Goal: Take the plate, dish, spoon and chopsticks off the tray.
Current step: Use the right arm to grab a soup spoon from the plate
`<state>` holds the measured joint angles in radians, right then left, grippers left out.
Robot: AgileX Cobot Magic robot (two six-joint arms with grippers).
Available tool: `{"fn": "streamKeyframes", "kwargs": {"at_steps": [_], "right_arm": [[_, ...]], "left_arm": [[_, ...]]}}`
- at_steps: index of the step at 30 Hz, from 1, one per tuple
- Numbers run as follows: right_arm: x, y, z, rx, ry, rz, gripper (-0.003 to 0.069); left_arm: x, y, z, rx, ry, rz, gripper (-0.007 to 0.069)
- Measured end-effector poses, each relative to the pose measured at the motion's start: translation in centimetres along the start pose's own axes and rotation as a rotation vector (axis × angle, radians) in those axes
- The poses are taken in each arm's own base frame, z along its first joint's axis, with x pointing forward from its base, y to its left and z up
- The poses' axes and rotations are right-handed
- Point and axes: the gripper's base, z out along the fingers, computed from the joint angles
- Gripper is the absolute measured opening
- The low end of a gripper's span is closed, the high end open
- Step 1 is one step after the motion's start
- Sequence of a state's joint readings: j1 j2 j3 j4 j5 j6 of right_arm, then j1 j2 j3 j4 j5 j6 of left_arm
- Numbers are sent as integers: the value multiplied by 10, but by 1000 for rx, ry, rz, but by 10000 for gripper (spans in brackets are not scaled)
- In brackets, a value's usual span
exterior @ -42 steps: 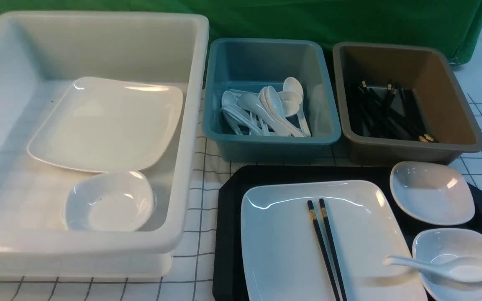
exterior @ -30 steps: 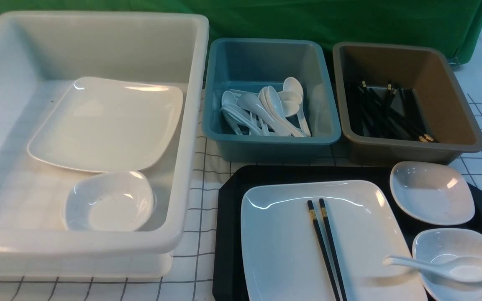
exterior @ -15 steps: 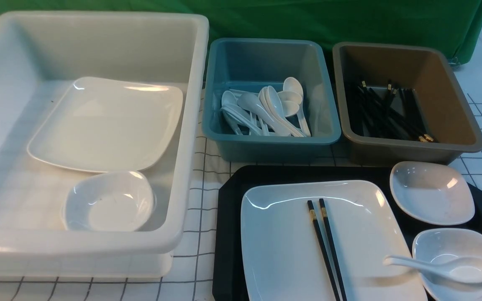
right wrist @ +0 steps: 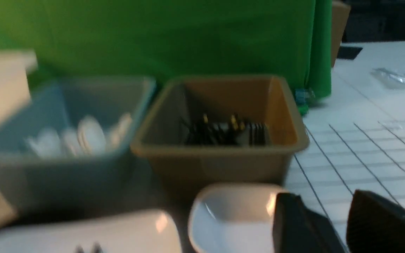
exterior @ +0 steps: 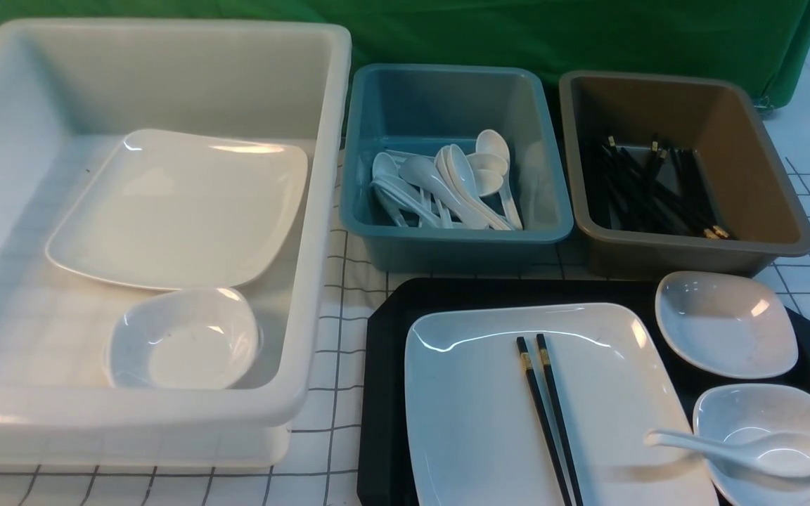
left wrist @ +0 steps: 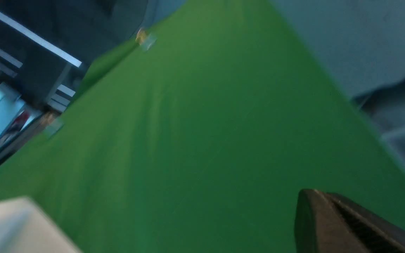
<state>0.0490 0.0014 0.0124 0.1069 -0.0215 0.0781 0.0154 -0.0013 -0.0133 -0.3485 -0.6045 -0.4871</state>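
The right gripper (right wrist: 323, 196) had its two dark fingers apart, with nothing between them but the checked tablecloth (right wrist: 364, 154). Just ahead of its fingers sat the empty dish (right wrist: 230, 218). Straight beyond that dish stood the brown tub (right wrist: 216, 161), with a heap of black sticks in its bottom. The blue tub (right wrist: 65, 175), blurred, stood beside the brown one on the left arm's side of the gripper and held white spoons. A corner of the plate (right wrist: 118, 232) showed close to the gripper on that same side, next to the empty dish.

Neither gripper showed in the front view. There the tray (exterior: 384, 393) carried every piece. The plate filled most of it, and the chopsticks (exterior: 549, 414) lay side by side across the plate. The second dish (exterior: 763, 407) sat at the tray's near right corner, just beside the empty dish. The spoon (exterior: 749, 450) rested with its bowl in the second dish and its handle reaching over the plate's edge.

The left gripper (left wrist: 325, 200) had its fingers pressed together and held nothing. It pointed at a green cloth (left wrist: 206, 123), and a blurred corner of the white tub (left wrist: 12, 228) showed close by. In the front view that tub held another plate and another dish.
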Motion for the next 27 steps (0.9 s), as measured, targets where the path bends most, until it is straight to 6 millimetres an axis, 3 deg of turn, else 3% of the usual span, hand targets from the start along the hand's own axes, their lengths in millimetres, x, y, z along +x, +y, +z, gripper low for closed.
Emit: {"fn": "streamKeyframes", "kwargs": {"at_steps": [1,2,4,5,6,8,12,14,15,18,20,23,27], "right_arm": [[-1,0,0,-1,-11,0,247],[-9,1,0,-14,-97,151,247],[-15,1,-1,-29,-162,226,247],[-20,1,-2,-45,-216,278,247],[-20,1,-2,-45,-216,282,247],[-24,2,-3,-57,-262,298,242],[-29,2,-5,-70,-316,303,239],[-30,3,-4,-74,-295,306,209],[-31,4,-4,-74,-278,309,199],[-61,15,2,-96,-69,249,63],[-72,21,8,-107,64,167,27],[-94,36,30,-154,391,-2,8],[-99,54,65,-218,783,-176,4]], "left_arm": [[-2,-3,1,10,-7,-3,5],[-12,-18,9,54,-11,-4,5],[-23,-36,18,90,1,14,5],[-31,-56,30,111,69,86,5],[-30,-57,33,102,101,112,5],[-36,-76,56,35,267,236,5],[-28,-79,92,-148,545,369,5],[-11,-72,113,-237,763,452,5],[-11,-72,115,-239,778,458,5],[25,-59,134,-288,1134,458,5],[44,-54,142,-279,1266,402,5],[76,-51,161,-201,1493,291,5],[105,-62,181,-75,1646,273,-6]]}}
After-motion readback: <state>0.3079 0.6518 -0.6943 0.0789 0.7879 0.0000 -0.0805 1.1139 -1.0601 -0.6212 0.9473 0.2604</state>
